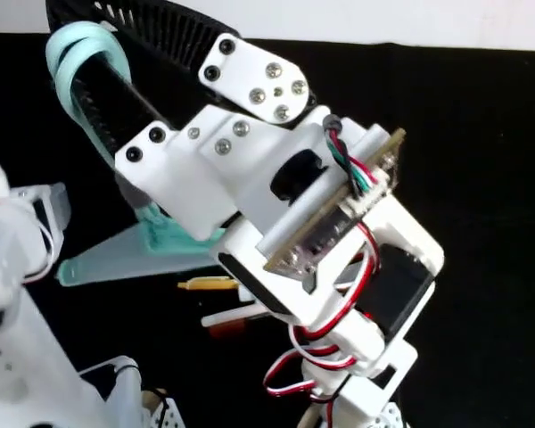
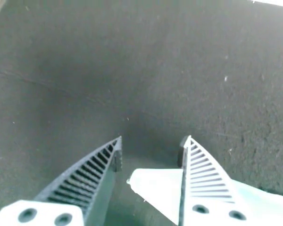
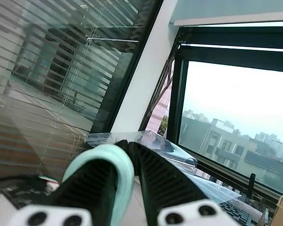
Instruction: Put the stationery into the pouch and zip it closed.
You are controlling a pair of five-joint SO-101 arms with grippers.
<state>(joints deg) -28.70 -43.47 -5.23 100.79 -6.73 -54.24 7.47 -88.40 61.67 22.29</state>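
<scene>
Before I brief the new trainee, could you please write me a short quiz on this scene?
1. True or false: the left gripper is open over the black table.
2. Behind the right gripper, its wrist view shows: A a window, B a drawer, C a sink?
3. Fill in: the item pinched in the right gripper is ____-green.
Key: 1 true; 2 A, the window; 3 mint.

We see white arm shells point(image 1: 205, 178) with silver and black screws point(image 1: 272, 69), twisted red, green and white cables point(image 1: 343, 156), and black ribbed jaws.
</scene>
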